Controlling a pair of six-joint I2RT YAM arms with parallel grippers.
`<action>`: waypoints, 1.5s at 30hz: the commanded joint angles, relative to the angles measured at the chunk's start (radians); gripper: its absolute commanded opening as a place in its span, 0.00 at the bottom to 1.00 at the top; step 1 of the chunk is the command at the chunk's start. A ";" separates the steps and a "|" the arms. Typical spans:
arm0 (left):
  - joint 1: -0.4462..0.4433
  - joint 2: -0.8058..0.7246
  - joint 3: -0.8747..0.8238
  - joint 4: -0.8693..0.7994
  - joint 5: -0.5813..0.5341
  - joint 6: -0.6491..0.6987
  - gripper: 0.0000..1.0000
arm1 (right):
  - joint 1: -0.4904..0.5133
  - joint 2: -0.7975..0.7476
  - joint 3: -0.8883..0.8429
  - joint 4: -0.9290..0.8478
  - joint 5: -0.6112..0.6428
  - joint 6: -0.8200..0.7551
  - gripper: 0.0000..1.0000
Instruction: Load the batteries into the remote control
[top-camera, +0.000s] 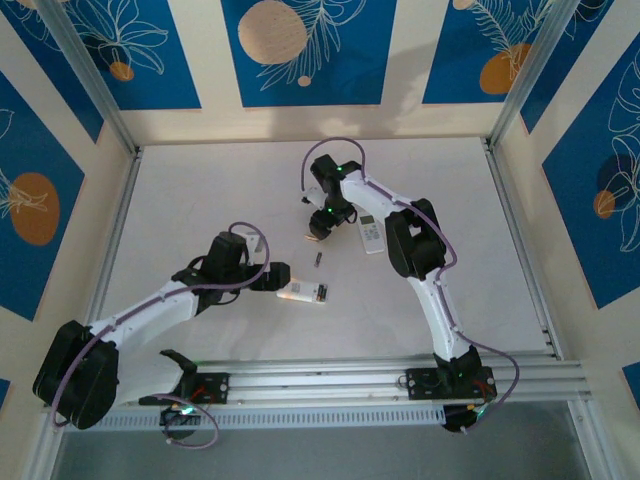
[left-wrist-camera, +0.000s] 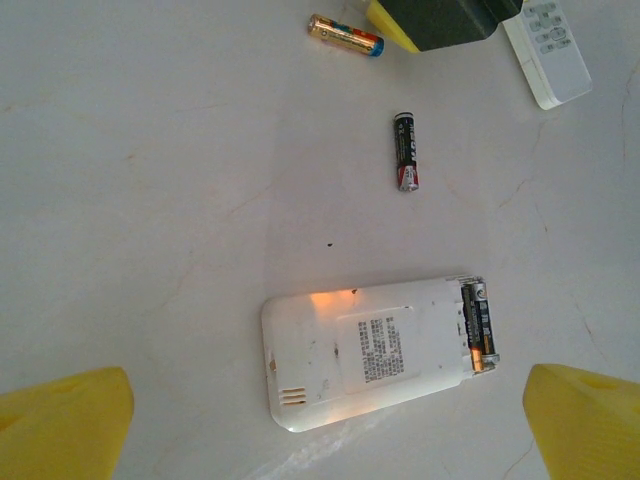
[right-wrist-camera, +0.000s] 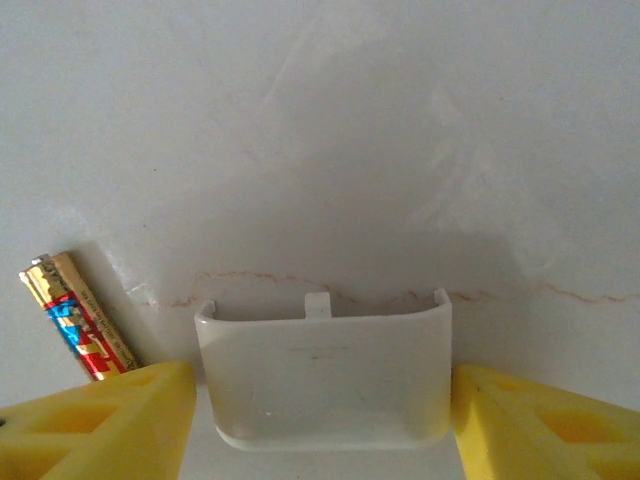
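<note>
The left gripper (left-wrist-camera: 328, 405) stands wide open and empty above the remote (left-wrist-camera: 370, 350), whose open bay (left-wrist-camera: 478, 300) holds two batteries (left-wrist-camera: 478, 328). A loose battery (left-wrist-camera: 405, 151) lies just beyond, long axis parallel to the bay. The right gripper (right-wrist-camera: 322, 400) flanks the cover (right-wrist-camera: 325, 375), grip undeterminable; a gold battery (right-wrist-camera: 78, 315) lies beside it.

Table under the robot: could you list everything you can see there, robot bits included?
remote controls: two, white; one face down by the left gripper with its battery bay open, one face up farther back
batteries: four; two dark in the open bay, one black and red loose between the remotes, one gold beside the right gripper
battery cover: one, white, between the right gripper's fingers
table: one, white
walls: blue and cream panels
left gripper: one, yellow fingers, open
right gripper: one, yellow fingers either side of the cover
</note>
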 joint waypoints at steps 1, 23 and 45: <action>-0.003 -0.021 -0.009 0.001 -0.005 0.012 1.00 | -0.022 0.043 0.028 -0.066 -0.021 0.001 0.69; -0.002 -0.033 -0.025 0.023 -0.005 0.021 1.00 | -0.031 -0.307 -0.211 0.084 0.013 -0.047 0.53; 0.000 -0.040 -0.051 0.049 -0.010 0.036 1.00 | 0.216 -0.663 -0.878 0.348 -0.170 -0.232 0.52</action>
